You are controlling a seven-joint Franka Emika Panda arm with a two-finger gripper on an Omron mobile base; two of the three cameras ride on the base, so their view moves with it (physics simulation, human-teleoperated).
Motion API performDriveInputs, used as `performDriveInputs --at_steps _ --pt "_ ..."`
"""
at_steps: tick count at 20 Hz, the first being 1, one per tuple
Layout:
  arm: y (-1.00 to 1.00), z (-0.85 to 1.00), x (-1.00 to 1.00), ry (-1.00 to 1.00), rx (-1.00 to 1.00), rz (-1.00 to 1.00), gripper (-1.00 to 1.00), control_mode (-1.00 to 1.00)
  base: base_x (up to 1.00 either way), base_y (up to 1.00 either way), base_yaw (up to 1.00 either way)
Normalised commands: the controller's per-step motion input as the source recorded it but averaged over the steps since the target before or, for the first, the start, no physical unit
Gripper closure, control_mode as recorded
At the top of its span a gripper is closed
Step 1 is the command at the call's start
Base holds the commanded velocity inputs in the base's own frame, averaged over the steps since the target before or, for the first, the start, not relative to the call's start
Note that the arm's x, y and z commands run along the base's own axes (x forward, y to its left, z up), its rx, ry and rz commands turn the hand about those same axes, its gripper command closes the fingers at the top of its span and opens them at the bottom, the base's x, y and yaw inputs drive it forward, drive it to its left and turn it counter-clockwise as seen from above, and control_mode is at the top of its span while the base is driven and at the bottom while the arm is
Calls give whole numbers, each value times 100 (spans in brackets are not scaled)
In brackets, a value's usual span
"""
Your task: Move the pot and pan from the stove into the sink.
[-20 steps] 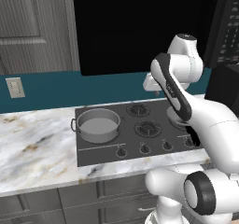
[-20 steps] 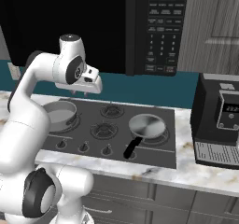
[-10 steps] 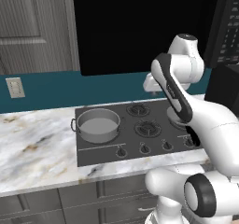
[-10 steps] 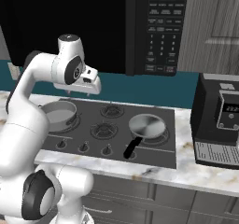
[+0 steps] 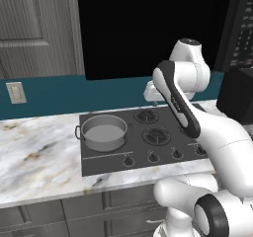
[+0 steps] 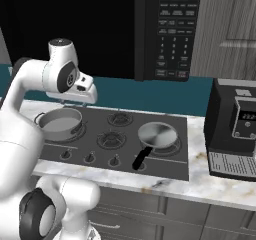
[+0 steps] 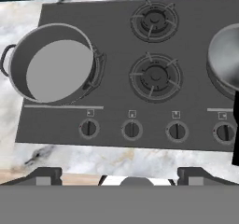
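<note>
pot: on stove, at 9 o'clock
pan: at 3 o'clock, dark handle
gripper: fingers spread wide, holding nothing, high above knobs

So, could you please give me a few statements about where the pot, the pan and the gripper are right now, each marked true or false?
1. The deep round grey metal pot sits on the flat dark grey stove. True.
2. The shallow round grey metal pan lies on the marble counter beside the stove. False: it rests on a burner at the stove's right side.
3. The gripper is clamped on the pot's rim. False: its fingers stand wide apart, above the stove and holding nothing.
4. The pan's dark handle points toward the stove's front edge. True.
5. The pot is full of food. False: it is empty.
</note>
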Motion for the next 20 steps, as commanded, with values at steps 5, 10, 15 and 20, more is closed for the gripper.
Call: performDriveInputs --at_steps 5,10,15,20 --pt "33 -11 -16 3 2 -2 -100 -100 0 0 0" --pt "7 -10 -29 3 6 0 -100 -100 0 0 0" --pt "21 -20 -19 3 4 0 -100 -100 0 0 0" --pt "49 -31 0 0 0 -3 -100 -100 0 0 0"
